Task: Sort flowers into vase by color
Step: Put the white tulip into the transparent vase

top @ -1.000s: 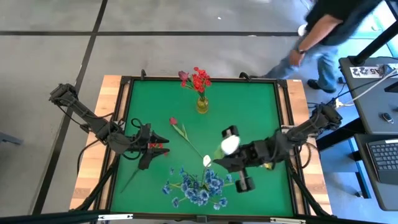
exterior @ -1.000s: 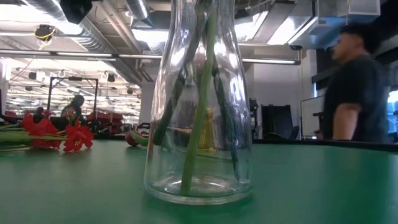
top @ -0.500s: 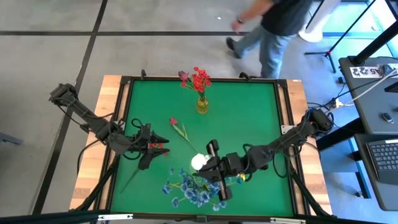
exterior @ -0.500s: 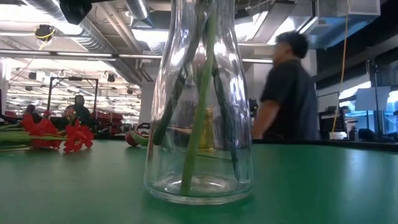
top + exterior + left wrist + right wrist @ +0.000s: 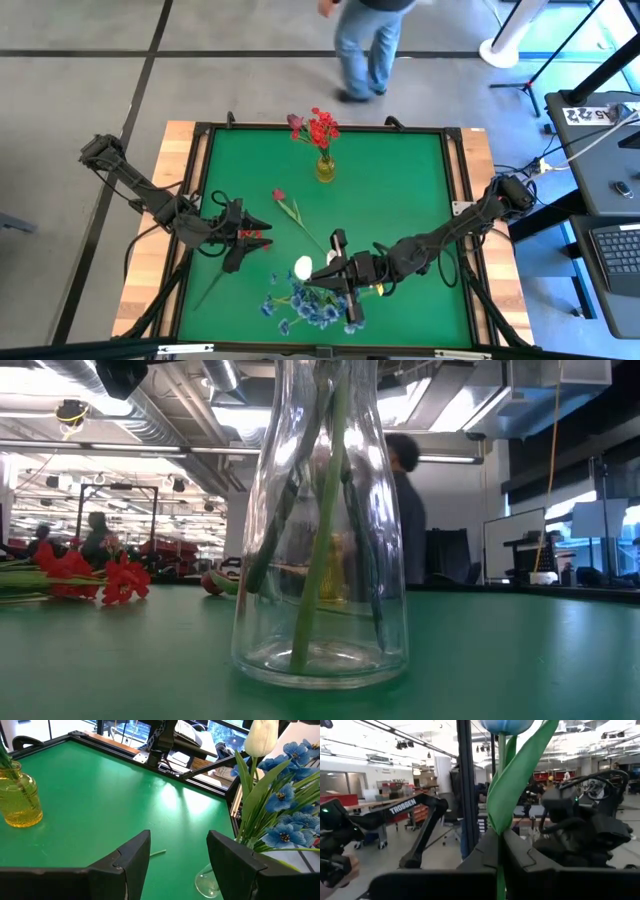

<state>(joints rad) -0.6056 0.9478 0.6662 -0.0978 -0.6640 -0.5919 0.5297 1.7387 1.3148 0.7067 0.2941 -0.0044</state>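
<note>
My right gripper point(image 5: 324, 272) is shut on a white-budded flower point(image 5: 303, 267), held just above a clear glass vase point(image 5: 320, 530) of blue flowers point(image 5: 312, 303) near the table's front edge. A yellow vase point(image 5: 325, 168) holding red flowers point(image 5: 320, 128) stands at the far side. A dark pink rosebud flower point(image 5: 279, 195) lies flat mid-table. My left gripper point(image 5: 250, 236) is open at the table's left, above red flowers point(image 5: 85, 573) that lie flat; nothing sits between its fingers point(image 5: 135, 860). My right gripper pinches the white flower's green stem point(image 5: 499, 847) between its two fingers, below a long leaf. The fingers come roughly level from the table's right and lie across the stem. The flower stands upright, bud point(image 5: 260, 737) on top; its lower end is hidden among the blue flowers' leaves.
Black rails frame the green table top point(image 5: 400, 190), and its right half is bare. A person point(image 5: 365, 40) walks on the floor beyond the far edge. A desk with a laptop point(image 5: 610, 250) stands to the right.
My right gripper has carried the white flower down and toward the table's left and near edges, ending over the blue flowers, and has tipped its fingers lower. The person has walked leftward behind the table.
</note>
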